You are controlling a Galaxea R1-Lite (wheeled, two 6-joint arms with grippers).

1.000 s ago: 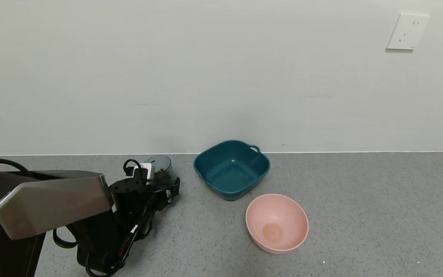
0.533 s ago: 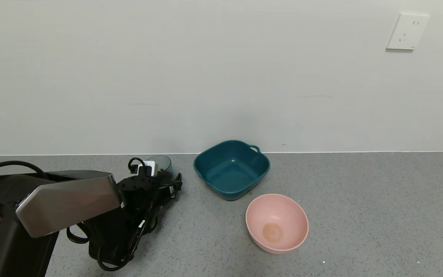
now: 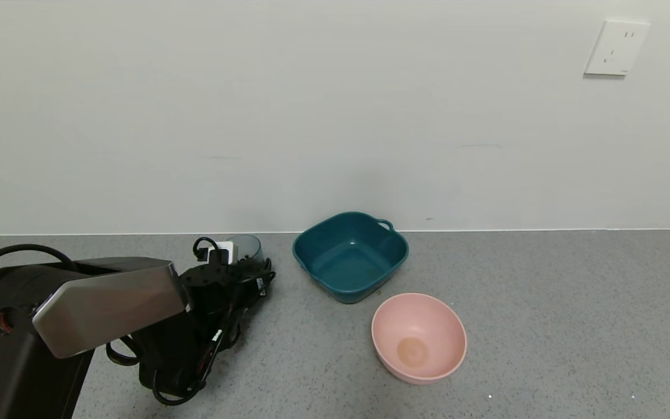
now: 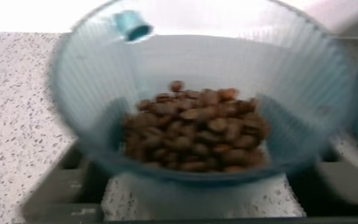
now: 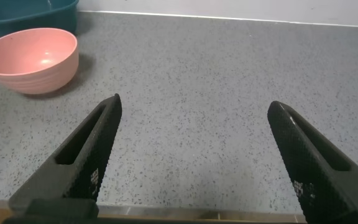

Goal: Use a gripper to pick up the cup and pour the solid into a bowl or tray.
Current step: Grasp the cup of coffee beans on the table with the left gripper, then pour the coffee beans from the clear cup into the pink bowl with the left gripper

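The cup [image 3: 249,247], a ribbed grey-blue tumbler, stands on the counter near the wall, left of the tub. In the left wrist view the cup [image 4: 204,68] fills the picture, with the solid [image 4: 194,134], many brown pellets, heaped inside. My left gripper [image 3: 253,269] is at the cup; its grey fingers [image 4: 61,186] stand spread on either side of the cup's lower wall, open. The pink bowl [image 3: 419,337] sits empty at front centre-right and also shows in the right wrist view [image 5: 30,59]. My right gripper [image 5: 194,118] hovers open and empty over bare counter, out of the head view.
A dark teal tub [image 3: 349,256] with a loop handle stands just behind the pink bowl, right of the cup; its edge shows in the right wrist view [image 5: 36,12]. The grey speckled counter [image 3: 573,314] meets a white wall behind. A wall socket [image 3: 615,48] is at upper right.
My left arm has moved forward and to the right, bringing its gripper up around the cup. The cup, tub and bowl have not moved.
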